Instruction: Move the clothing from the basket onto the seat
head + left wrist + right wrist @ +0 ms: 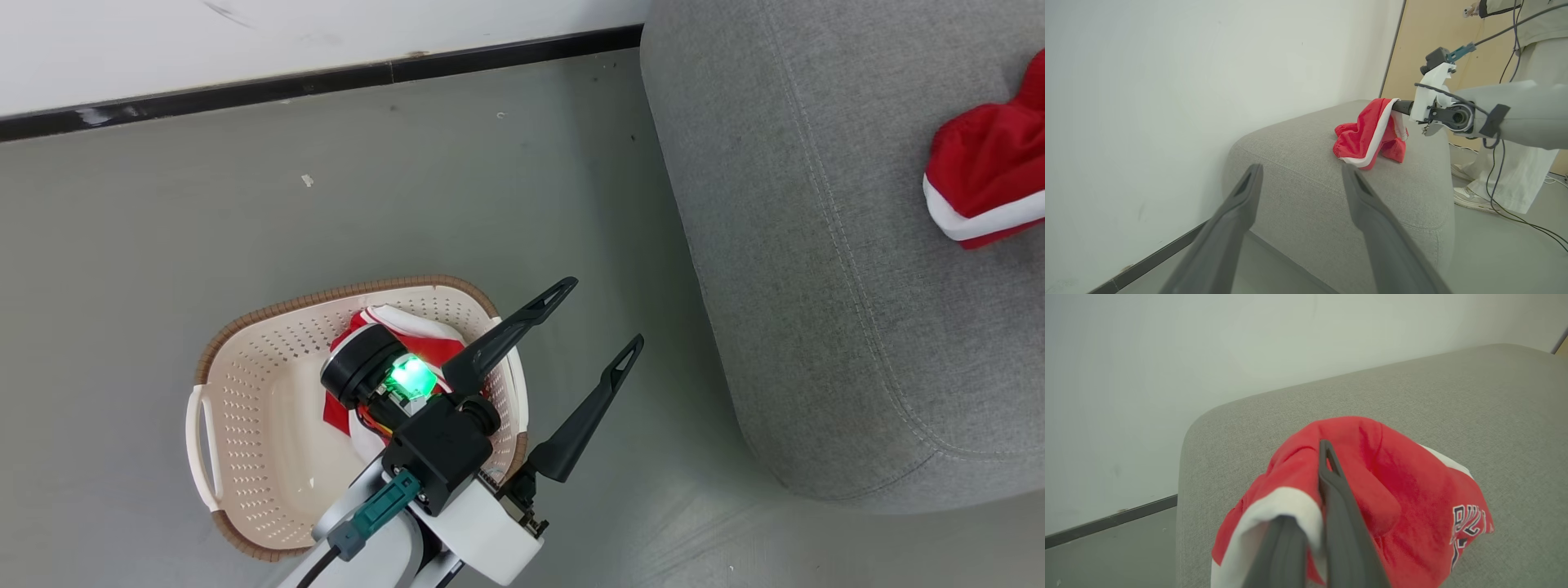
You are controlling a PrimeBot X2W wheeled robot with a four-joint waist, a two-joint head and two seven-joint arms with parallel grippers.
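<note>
Cream-white perforated oval plastic basket with brown woven-look rim (245, 392) sat on the grey floor (122, 286) at left, not far from the white wall's dark baseboard (245, 88). Inside it, toward its right end, was one crumpled red-and-white fabric garment (430, 347), partly hidden by the left arm. The left claw (604, 310) showed above the basket's right rim in head view. It was released, two dark fingers spread wide, nothing between them, pointing toward the seat. Right of the basket and apart from it stood the large grey fabric-upholstered seat with rounded edges and stitched seams (816, 245). On its top, far right in head view, lay bunched red fabric shorts with white stripe and dark lettering (988, 180), lower folds touching the seat. The right claw (1321, 465) was clenched on the shorts, pinching fabric by the white band, that part raised in a peak. In left wrist view a person's legs in pale trousers (1515, 163) stood just beyond the seat, cables (1498, 179) hanging near them.
</note>
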